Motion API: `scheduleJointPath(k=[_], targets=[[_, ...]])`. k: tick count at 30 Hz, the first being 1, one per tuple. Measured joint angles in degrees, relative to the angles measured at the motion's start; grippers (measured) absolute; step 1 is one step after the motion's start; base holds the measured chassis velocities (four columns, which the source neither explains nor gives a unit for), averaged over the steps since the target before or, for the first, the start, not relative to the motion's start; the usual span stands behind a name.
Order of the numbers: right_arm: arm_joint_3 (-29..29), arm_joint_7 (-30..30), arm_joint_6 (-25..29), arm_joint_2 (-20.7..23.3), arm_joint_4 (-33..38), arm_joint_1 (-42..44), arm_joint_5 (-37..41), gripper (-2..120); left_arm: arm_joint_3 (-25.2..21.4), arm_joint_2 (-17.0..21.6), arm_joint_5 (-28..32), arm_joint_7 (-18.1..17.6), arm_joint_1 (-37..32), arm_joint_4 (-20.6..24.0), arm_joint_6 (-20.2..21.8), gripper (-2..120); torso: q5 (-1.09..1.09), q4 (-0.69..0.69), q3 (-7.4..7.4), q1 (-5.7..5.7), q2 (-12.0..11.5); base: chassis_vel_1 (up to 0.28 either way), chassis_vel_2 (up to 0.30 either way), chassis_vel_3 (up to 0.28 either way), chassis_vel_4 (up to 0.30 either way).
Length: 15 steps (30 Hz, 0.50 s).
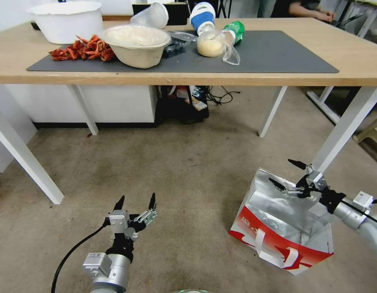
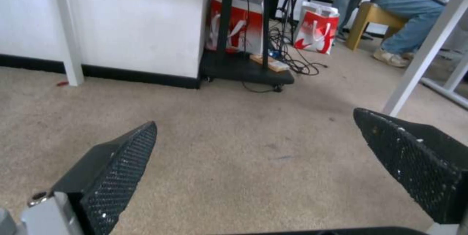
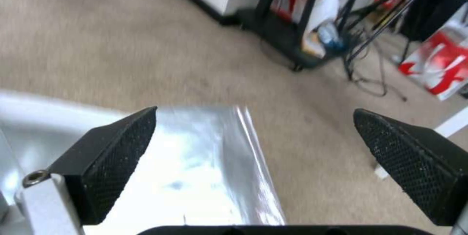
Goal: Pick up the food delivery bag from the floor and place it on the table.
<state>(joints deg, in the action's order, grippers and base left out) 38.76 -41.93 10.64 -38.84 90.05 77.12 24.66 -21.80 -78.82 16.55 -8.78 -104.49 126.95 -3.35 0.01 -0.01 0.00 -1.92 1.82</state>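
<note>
While the food delivery bag (image 1: pixel 277 228) stands on the floor (image 1: pixel 176 171), right tool (image 1: pixel 292 175) spread apart over its far rim, left tool (image 1: pixel 135 201) apart too

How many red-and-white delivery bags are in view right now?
3: the food delivery bag on the floor under the open right gripper, one on the black cart, one beyond; others may be hidden.

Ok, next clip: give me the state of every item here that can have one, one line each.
food delivery bag: upright on the floor, mouth open, foil lining showing, handles hanging.
right pincer: open, above the bag's far rim, gripping nothing.
left pincer: open, empty, over bare floor.
table: bag not yet on it.
paper bowl: upright on the mat, clear lid on.
white tub: upright, lid on.
green bottle: lying on its side.
</note>
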Motion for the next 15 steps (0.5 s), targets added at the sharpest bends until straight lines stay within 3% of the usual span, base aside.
scheduleJointPath(k=[6, 15], targets=[[-8.83, -1.92, 0.42, 2.09, -7.55, -10.03, -2.82, 100, 0.29, -0.39, -0.76, 0.02, 0.49, -1.32, -0.15, 100, -0.01, 0.01, 0.0, 0.0, 0.02, 0.0, 0.0, 0.0, 0.0], [-20.46, -5.15, 0.93, 0.93, -14.74, -20.66, -6.83, 100, -0.26, -0.37, -0.68, 0.25, 0.99, -1.84, -0.02, 100, -0.01, 0.01, 0.0, -0.01, 0.04, 0.0, 0.0, 0.0, 0.0]])
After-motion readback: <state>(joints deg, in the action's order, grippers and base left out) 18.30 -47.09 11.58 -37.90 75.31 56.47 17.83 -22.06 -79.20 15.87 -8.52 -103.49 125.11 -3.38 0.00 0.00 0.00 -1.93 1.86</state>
